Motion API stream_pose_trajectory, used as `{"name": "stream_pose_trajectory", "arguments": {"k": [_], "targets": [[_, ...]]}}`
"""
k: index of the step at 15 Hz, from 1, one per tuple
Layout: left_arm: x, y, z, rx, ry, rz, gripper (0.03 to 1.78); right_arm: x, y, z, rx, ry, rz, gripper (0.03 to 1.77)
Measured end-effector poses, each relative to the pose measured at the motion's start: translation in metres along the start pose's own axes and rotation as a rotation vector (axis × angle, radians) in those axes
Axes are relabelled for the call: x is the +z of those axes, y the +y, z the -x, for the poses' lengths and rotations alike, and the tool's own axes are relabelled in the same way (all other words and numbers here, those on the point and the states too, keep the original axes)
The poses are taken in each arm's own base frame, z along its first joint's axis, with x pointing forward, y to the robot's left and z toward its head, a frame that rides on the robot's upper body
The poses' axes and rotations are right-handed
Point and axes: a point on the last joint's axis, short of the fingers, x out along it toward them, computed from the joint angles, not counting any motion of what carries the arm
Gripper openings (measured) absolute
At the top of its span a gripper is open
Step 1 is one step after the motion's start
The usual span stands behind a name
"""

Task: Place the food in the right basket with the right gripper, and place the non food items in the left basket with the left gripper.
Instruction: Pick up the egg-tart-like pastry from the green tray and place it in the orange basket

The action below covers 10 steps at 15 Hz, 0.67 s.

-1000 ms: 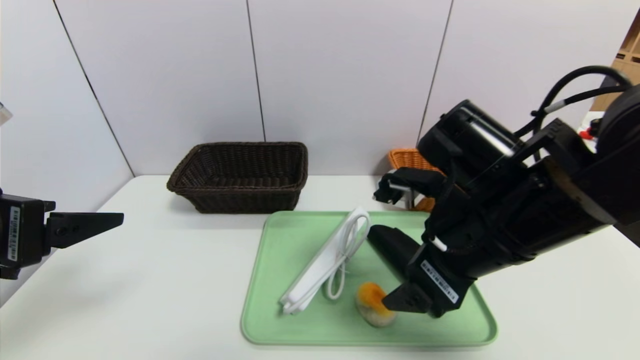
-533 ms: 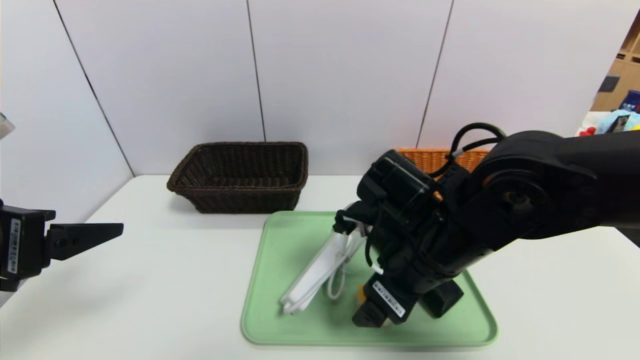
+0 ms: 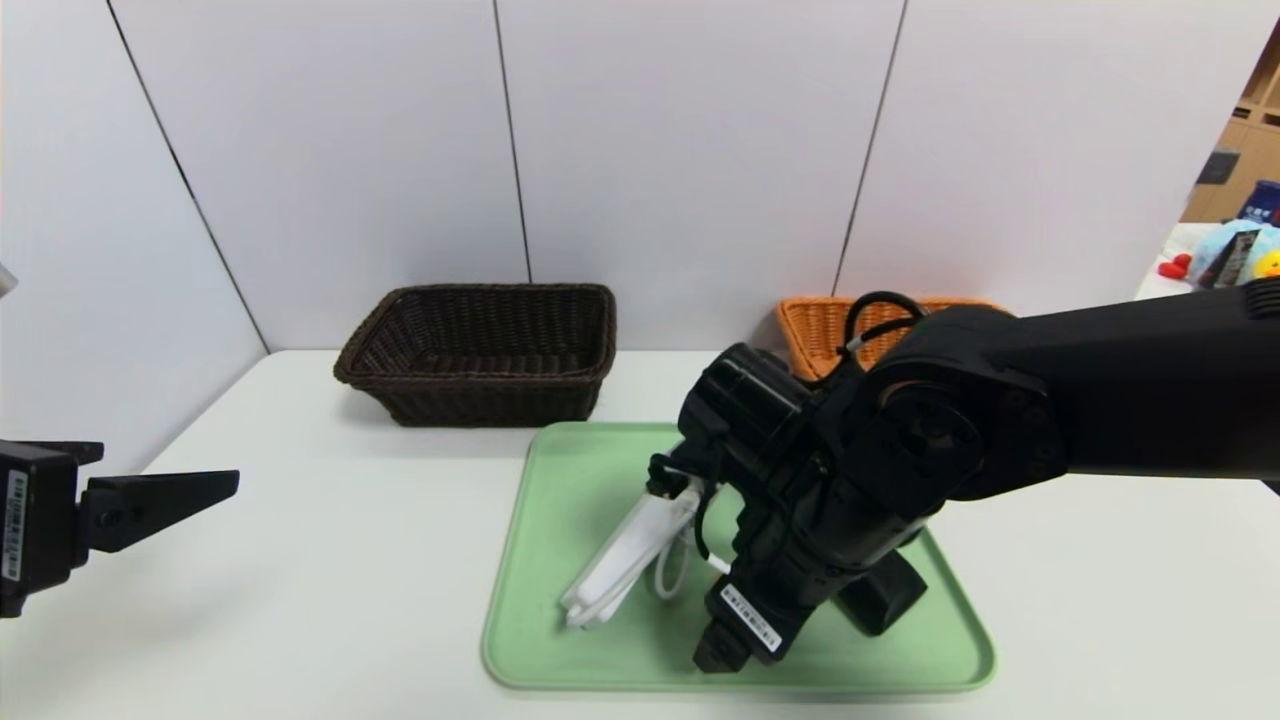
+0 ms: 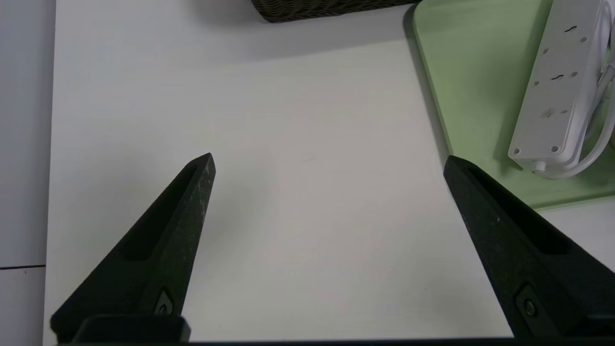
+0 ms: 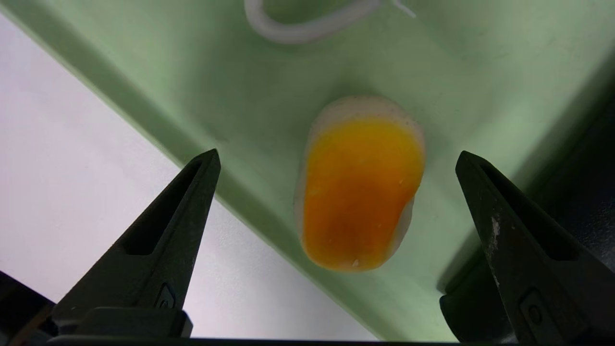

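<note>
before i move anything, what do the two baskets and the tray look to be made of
Dark basket: matte woven wicker or plastic imitation, going by its strands. Orange basket: similar weave, same doubt. Tray: probably smooth plastic, judging by its even green and moulded rim.

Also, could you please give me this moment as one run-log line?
right gripper: open above orange-and-white food item | food: on green tray | left gripper: open, idle over table's left side

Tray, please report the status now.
Right gripper open above orange-white food item. Left gripper open, empty, over table. Black object beside food, maybe in the way.
</note>
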Motion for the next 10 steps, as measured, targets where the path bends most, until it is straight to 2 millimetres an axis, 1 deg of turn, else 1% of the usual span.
{"name": "stream_pose_trajectory", "arguments": {"k": [2,3,4,6,8,9,10], "targets": [[-0.0013,0.0000,0.0009,-0.002,-0.001,0.000,1.69,0.0009,-0.0010,-0.0031,-0.004,0.007,-0.008,1.70],[-0.0017,0.0000,0.0013,-0.002,-0.001,0.000,1.69,0.0012,-0.0015,-0.0039,-0.013,0.009,-0.012,1.62],[-0.0020,0.0000,0.0017,-0.003,-0.002,0.000,1.69,0.0013,-0.0017,-0.0047,-0.021,0.012,-0.014,1.44],[-0.0024,0.0000,0.0023,-0.004,-0.004,0.000,1.69,0.0015,-0.0018,-0.0056,-0.025,0.013,-0.017,1.14],[-0.0033,-0.0001,0.0018,-0.005,-0.001,0.001,1.69,0.0025,-0.0015,-0.0060,-0.039,0.003,-0.020,0.91],[-0.0040,-0.0001,0.0014,-0.006,0.002,0.001,1.69,0.0034,-0.0016,-0.0059,-0.053,-0.007,-0.019,0.82],[-0.0044,-0.0002,0.0010,-0.006,0.002,0.000,1.69,0.0038,-0.0017,-0.0055,-0.060,-0.013,-0.020,0.69]]}}
